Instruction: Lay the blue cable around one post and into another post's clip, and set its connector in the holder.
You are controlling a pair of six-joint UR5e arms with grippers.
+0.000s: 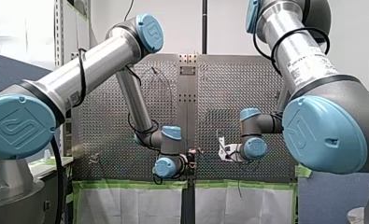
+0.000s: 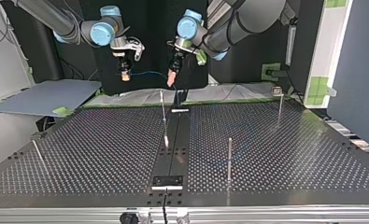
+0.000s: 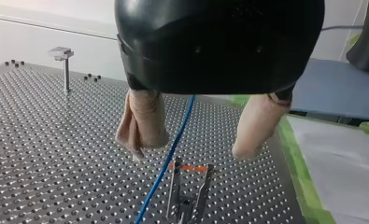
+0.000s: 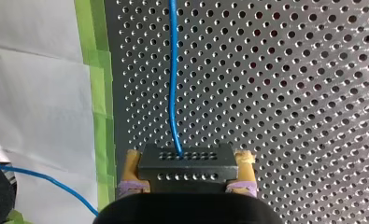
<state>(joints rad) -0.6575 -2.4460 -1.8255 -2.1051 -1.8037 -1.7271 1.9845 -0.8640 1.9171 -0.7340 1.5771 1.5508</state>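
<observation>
R hand (image 4: 187,158) clenched on black connector (image 4: 187,169), L hand (image 3: 191,147) released, blue cable (image 3: 161,175) btwn its pads (image 3: 142,121)

The perforated grey metal table (image 4: 289,93) lies below my right gripper (image 4: 189,162). A green adhesive tape strip (image 4: 95,70) edges the table beside the gripper; flat white sheeting (image 4: 32,93) lies beyond the tape.

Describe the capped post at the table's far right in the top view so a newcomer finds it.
In the top view, take the perforated table and go to its far right corner, near the green tape. A thin metal post stands there. Unlike the bare post nearer the camera, it carries a small boxy head.
</observation>
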